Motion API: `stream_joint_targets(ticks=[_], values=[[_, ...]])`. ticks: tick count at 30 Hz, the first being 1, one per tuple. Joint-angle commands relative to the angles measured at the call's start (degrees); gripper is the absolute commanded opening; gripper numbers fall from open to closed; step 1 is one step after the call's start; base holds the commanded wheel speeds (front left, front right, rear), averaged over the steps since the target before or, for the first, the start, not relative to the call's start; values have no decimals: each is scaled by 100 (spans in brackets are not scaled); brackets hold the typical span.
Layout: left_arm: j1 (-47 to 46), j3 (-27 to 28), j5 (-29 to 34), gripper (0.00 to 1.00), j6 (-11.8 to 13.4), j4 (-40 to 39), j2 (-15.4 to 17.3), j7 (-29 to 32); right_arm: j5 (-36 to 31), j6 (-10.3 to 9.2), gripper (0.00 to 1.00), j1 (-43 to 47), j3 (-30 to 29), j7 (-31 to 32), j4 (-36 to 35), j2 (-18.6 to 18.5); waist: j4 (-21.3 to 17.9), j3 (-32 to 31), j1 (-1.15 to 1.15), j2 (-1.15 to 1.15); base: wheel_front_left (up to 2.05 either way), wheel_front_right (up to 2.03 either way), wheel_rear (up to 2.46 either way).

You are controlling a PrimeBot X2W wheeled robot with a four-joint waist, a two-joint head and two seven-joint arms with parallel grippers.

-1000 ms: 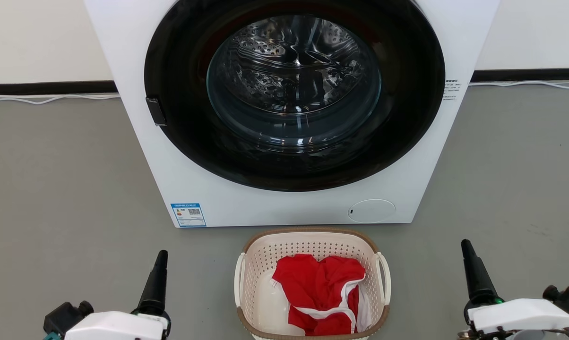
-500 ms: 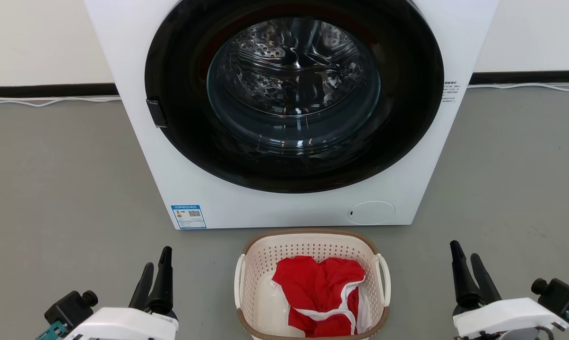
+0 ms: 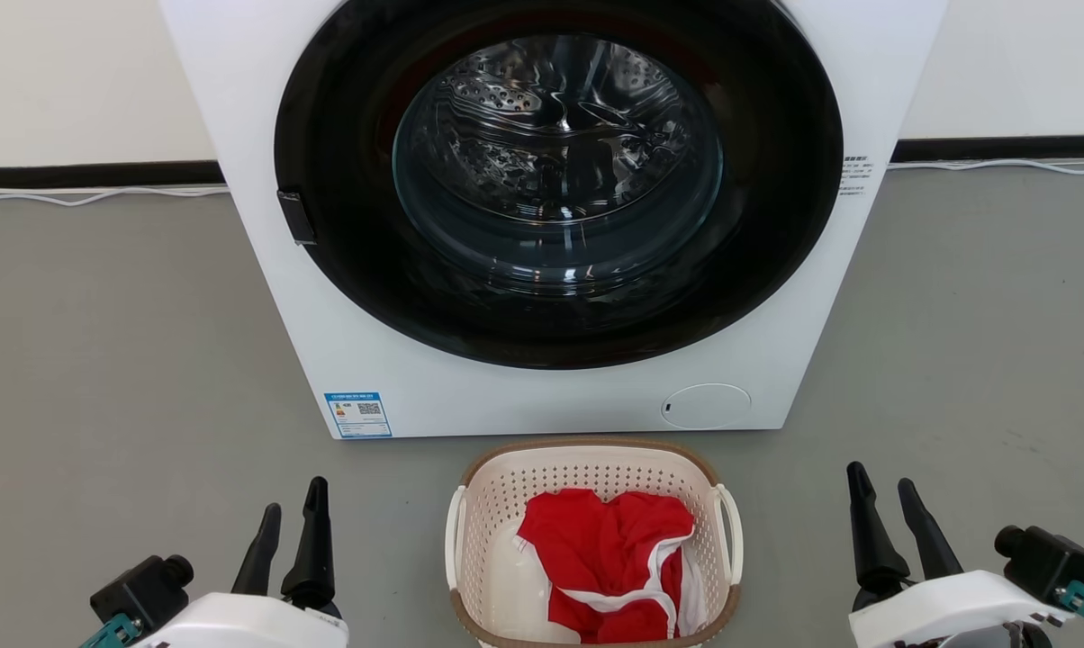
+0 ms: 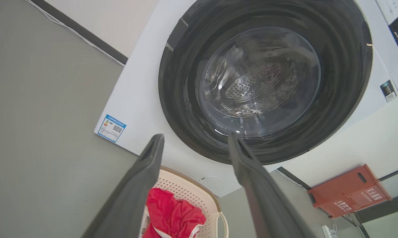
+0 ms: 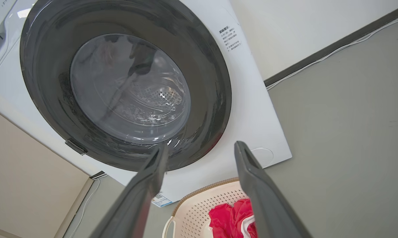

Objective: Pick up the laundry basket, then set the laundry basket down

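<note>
Two tools, left tool and right tool, both parted above grey floor; laundry basket sits before washing machine.

The left claw, two long dark fingers on a white wrist, points forward, fingers parted and empty. The right claw matches it.

A white washing machine stands on grey floor before a pale wall.

Head looks down, wrists forward; all share washer, laundry basket.
</note>
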Motion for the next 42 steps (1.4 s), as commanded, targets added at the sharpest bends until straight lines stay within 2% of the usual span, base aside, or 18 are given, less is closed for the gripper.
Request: stream_joint_targets(ticks=[1, 13, 42], values=[[-70, 80, 192, 100, 38, -206, 57, -86, -231, 26, 100, -257, 103, -103, -137, -62, -5, -1, 0, 0, 0, 0, 0], [-11, 11, 1070, 100, 129, -304, 65, -288, -1018, 31, 100, -290, 270, -304, -92, -106, -32, 5, 0, 0, 0, 0, 0], [110, -122, 3125, 100, 333, -520, 84, -776, -3106, 41, 100, -292, 231, -788, -100, -82, -47, 26, 0, 0, 0, 0, 0]])
